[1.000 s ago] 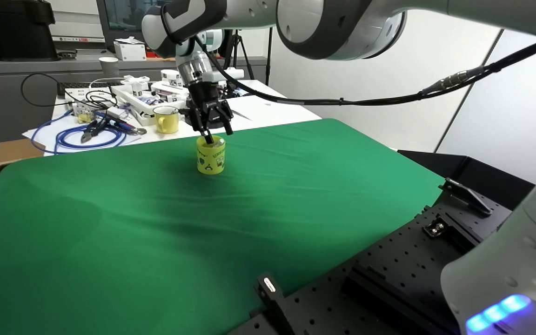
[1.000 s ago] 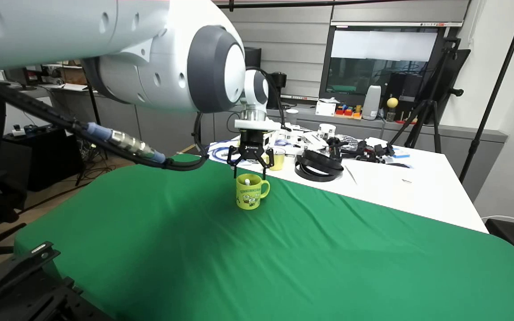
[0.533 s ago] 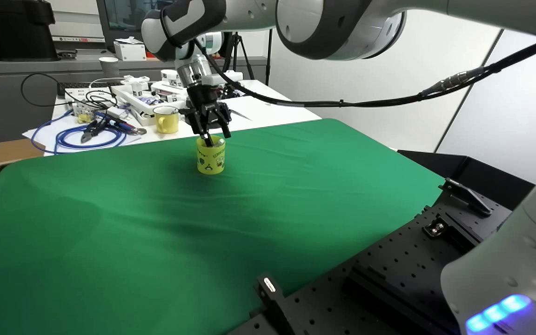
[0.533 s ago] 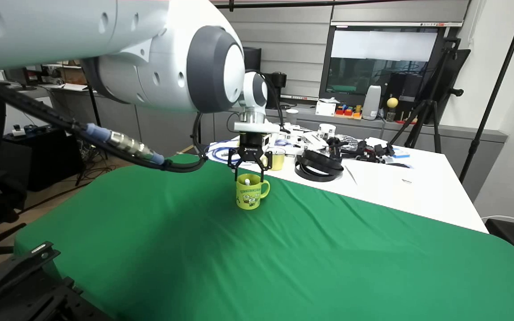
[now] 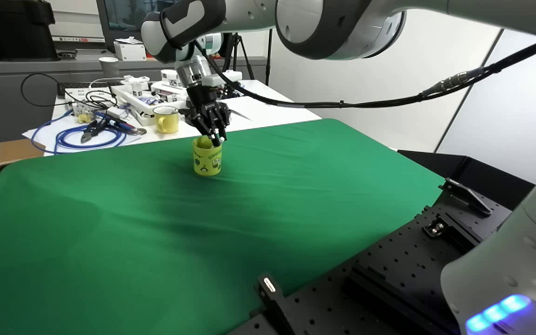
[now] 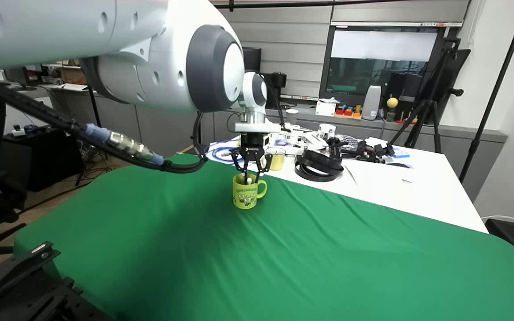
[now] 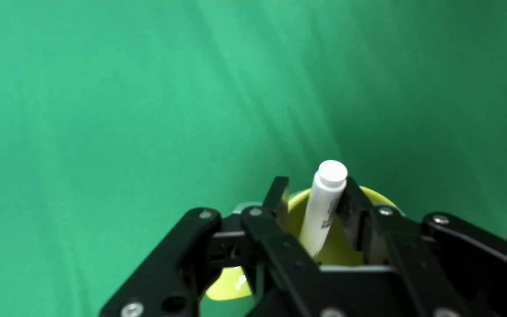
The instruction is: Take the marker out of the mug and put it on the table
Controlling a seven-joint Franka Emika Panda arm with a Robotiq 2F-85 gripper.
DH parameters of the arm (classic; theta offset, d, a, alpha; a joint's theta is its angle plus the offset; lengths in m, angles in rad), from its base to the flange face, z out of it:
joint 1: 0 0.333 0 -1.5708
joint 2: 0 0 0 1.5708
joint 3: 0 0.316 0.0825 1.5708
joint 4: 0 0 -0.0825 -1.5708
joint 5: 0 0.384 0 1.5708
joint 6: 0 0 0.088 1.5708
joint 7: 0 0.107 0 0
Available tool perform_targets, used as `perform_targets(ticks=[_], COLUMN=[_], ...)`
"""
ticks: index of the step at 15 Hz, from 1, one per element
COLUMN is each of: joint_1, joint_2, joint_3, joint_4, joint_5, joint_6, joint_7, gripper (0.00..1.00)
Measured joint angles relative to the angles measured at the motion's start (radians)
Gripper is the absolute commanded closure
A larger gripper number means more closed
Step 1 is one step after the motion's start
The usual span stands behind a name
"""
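At mug (image 6: pixel 245 196) rim, hand (image 7: pixel 315 185) straddles marker (image 7: pixel 322 211), gap showing.

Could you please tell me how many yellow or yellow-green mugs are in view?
2: a yellow-green mug on the green-draped table, and a yellow mug on the white desk beyond it. Others may be hidden from these cameras.

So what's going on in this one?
A white-and-grey robot arm has its black two-fingered pincer at the mouth of a yellow-green mug with dark printed figures, standing on a green-cloth-covered table. The pincer straddles a slim white cylindrical marker that sits in the mug. In the wrist view a gap shows beside it, so it does not look gripped yet. It is not yet out on the table.
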Motion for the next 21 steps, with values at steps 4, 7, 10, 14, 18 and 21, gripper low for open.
perform_targets(ticks=[4,7,10,14,18,21], joint_1=[-0.001,-0.003,-0.006,-0.012,-0.024,-0.032], joint_2=[0.0,0.0,-0.001,-0.008,-0.067,-0.112], joint_3=[-0.003,-0.002,0.001,0.001,0.009,0.012], joint_4=[-0.001,-0.001,0.013,0.099,0.115,0.115], joint_5=[0.001,0.004,0.01,0.023,0.029,0.035], joint_6=[-0.002,-0.011,-0.051,-0.142,-0.19,-0.242], joint_7=[0.0,0.0,-0.001,-0.012,-0.046,-0.086], gripper=[0.95,0.95,0.95,0.95,0.95,0.95])
